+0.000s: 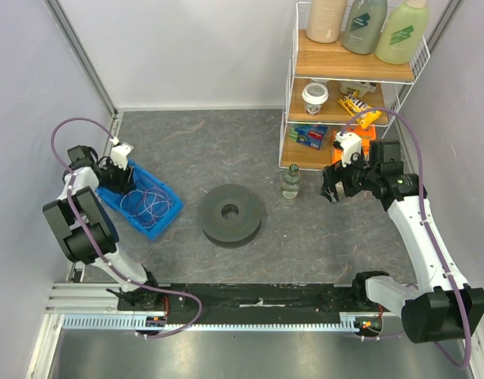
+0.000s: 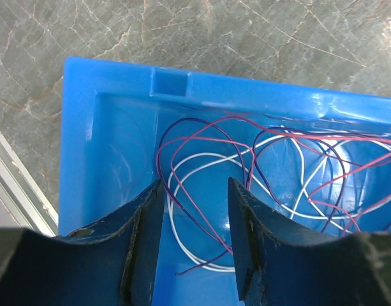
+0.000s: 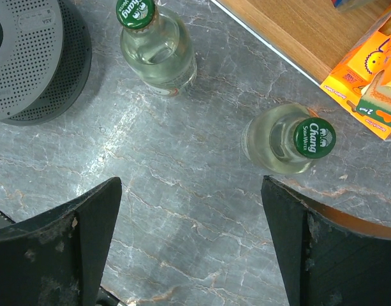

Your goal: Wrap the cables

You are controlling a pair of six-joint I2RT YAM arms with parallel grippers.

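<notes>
The cables (image 2: 214, 159) lie as loose pink, purple and white loops on the floor of a blue bin (image 2: 118, 83). From above, the cables (image 1: 147, 207) show as thin pale loops in the bin (image 1: 169, 215) at the left. My left gripper (image 2: 195, 185) hangs over the bin's far-left end, open, with wire loops visible below the gap and nothing pinched. In the top view the left gripper (image 1: 119, 172) is at the bin's far-left corner. My right gripper (image 3: 192, 182) is wide open over bare table, far from the cables; from above the right gripper (image 1: 334, 189) is near the shelf.
A dark grey perforated spool (image 1: 231, 213) lies flat mid-table, also seen as the spool (image 3: 29, 57) at the right wrist's upper left. Two green-capped bottles (image 3: 157, 51) (image 3: 291, 140) stand by the right gripper. A wire shelf (image 1: 348, 71) with goods is at the back right.
</notes>
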